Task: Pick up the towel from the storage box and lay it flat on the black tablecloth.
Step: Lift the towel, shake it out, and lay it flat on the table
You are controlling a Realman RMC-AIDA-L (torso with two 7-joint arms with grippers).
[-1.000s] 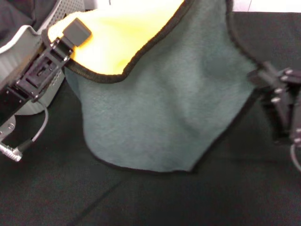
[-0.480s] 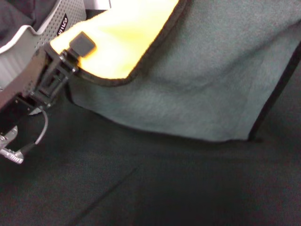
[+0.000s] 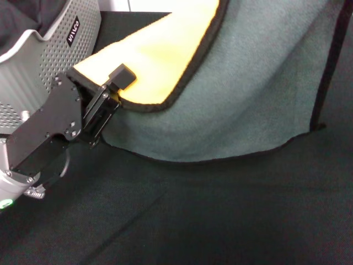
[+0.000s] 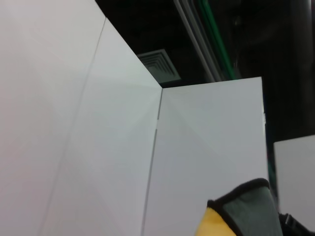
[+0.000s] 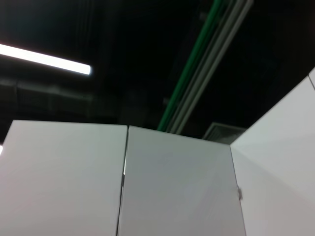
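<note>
The black tablecloth (image 3: 220, 221) fills most of your head view, spread over the counter with faint crease lines running across its near part. Above it hangs the towel (image 3: 253, 94), lifted clear of the storage box and draped wide: its grey-green face is toward you, with the lower dark-stitched edge sagging close to the cloth, though you cannot tell whether it touches. One corner of the towel is folded over, showing the bright yellow-orange side (image 3: 149, 61) toward the far left.

The storage box (image 3: 49, 61) sits at the far left of your view, light grey with dotted sides and small white lettering on its wall, just behind the left arm.

Your left gripper (image 3: 115, 91) is at that folded corner, beside the box, its fingers opening to let go of the towel's stitched edge where the yellow face shows. In the left wrist view, another corner of the towel (image 4: 246, 211) peeks in against white panels (image 4: 98, 123).

The right gripper is out of your head view, and the right wrist view only shows white panels (image 5: 118, 182) and a dark ceiling, so you cannot tell how its fingers are set
</note>
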